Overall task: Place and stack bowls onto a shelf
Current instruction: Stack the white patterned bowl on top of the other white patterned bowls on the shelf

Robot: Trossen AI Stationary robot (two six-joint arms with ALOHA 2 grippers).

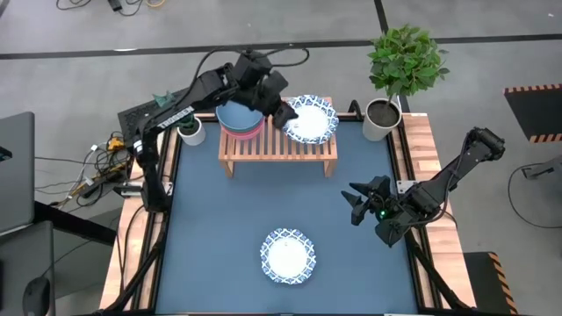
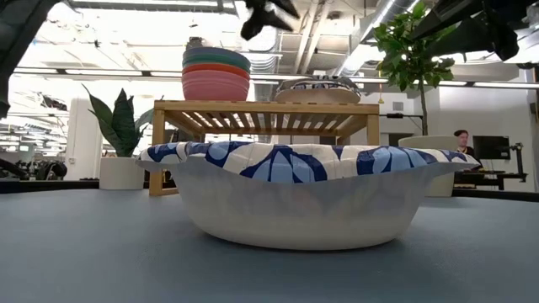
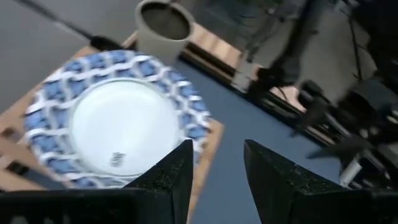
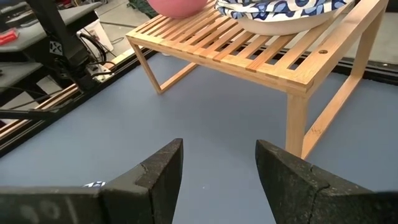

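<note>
Shelf: a low light-wood shelf [image 1: 277, 145] with a slatted top stands at the far side of the blue table [image 1: 219, 237], open underneath between its two side legs.
Stacked bowls: a teal bowl [image 1: 238, 115] sits nested in a pink bowl [image 1: 241, 130] on the left part of the shelf top.
Bowl on shelf: a white bowl with a blue patterned rim [image 1: 311, 118] rests on the right part of the shelf, just beside the stack; its edge reaches the shelf's right end.
Bowl on table: a second patterned bowl [image 1: 287, 254] sits alone on the tabletop near the front edge, well apart from the shelf, with nothing on the table between them.
Left gripper: the left gripper [image 1: 283, 112] hangs above the shelf between the stack and the patterned bowl; its fingers [image 3: 176, 175] stand a narrow gap apart with nothing between them.
Right gripper: the right gripper [image 1: 358, 198] waits over the table's right side, pointed toward the shelf, its fingers spread wide and empty.
Nearby, right: a leafy plant in a white pot [image 1: 383, 118] stands just off the shelf's right end.
Nearby, left: a smaller potted plant [image 1: 190, 130] stands beside the shelf's left end.
Background: a person [image 2: 461, 140] sits far off in the room.
</note>
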